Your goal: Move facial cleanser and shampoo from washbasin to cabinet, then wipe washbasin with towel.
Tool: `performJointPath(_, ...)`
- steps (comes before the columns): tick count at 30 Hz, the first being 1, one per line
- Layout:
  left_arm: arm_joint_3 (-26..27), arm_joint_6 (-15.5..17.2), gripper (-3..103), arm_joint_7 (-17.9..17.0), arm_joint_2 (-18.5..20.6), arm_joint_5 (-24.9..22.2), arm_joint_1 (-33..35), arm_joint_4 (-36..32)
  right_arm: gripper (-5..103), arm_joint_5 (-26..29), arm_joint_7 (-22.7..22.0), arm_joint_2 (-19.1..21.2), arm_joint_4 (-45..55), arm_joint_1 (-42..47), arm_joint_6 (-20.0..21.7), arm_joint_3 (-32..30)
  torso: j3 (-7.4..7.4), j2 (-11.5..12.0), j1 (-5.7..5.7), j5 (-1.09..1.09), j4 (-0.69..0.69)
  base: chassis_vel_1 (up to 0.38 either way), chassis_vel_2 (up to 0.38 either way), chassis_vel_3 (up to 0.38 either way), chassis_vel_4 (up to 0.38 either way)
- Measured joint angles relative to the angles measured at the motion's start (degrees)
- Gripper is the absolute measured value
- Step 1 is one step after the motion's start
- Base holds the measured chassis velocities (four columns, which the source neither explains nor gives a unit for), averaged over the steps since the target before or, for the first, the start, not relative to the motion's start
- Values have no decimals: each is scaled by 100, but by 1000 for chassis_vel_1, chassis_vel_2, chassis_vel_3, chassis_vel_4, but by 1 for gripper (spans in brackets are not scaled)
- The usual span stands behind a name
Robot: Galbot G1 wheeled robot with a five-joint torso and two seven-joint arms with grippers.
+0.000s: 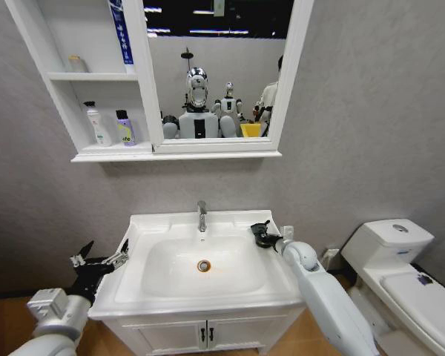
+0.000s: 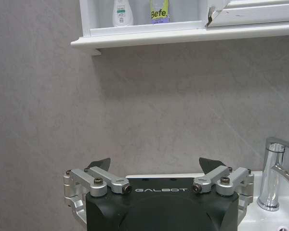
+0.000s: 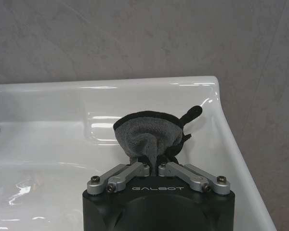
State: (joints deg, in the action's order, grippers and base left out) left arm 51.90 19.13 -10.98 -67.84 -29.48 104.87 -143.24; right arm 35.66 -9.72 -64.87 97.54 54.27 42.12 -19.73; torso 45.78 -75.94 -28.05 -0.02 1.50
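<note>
The dark grey towel (image 3: pixel 147 132) is bunched on the white washbasin (image 3: pixel 135 85) at its back right corner, and my right gripper (image 3: pixel 154 166) is shut on it. In the head view that gripper (image 1: pixel 263 236) sits on the washbasin (image 1: pixel 156 222) rim, right of the faucet (image 1: pixel 202 215). My left gripper (image 1: pixel 98 262) hangs open and holds nothing, just off the basin's left edge. A white bottle (image 1: pixel 96 124) and a yellow-labelled bottle (image 1: pixel 124 127) stand on the cabinet's (image 1: pixel 96 76) lowest shelf. The left wrist view shows the white bottle (image 2: pixel 122 12) and the yellow-labelled bottle (image 2: pixel 159 10) above the open left gripper (image 2: pixel 155 166).
A white toilet (image 1: pixel 400 259) stands close on the right of the basin. Below the basin is a low vanity with black handles (image 1: pixel 205 335). A small jar (image 1: pixel 76 64) and a blue tube (image 1: pixel 122 33) occupy the upper shelves. The mirror (image 1: pixel 215 74) fills the cabinet's right part.
</note>
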Motion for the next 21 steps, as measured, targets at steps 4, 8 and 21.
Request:
performJointPath(4, 0, 0, 100, 0, 0, 0, 0, 0, 3, 307, -354, 14, 343, 96, 0, 92, 0, 0, 0, -1, 0, 0, 0, 0, 0)
performJointPath(8, 0, 0, 100, 0, 0, 0, 0, 0, 3, 680, -816, 15, 745, 311, 2, 342, 0, 0, 0, 0, 0, 0, 0, 0, 0)
performJointPath(21, 0, 0, 100, 0, 0, 0, 0, 0, 3, 1110, -1728, -297, 1173, 685, 2, 856, 0, 0, 0, -1, -1, 0, 0, 0, 0)
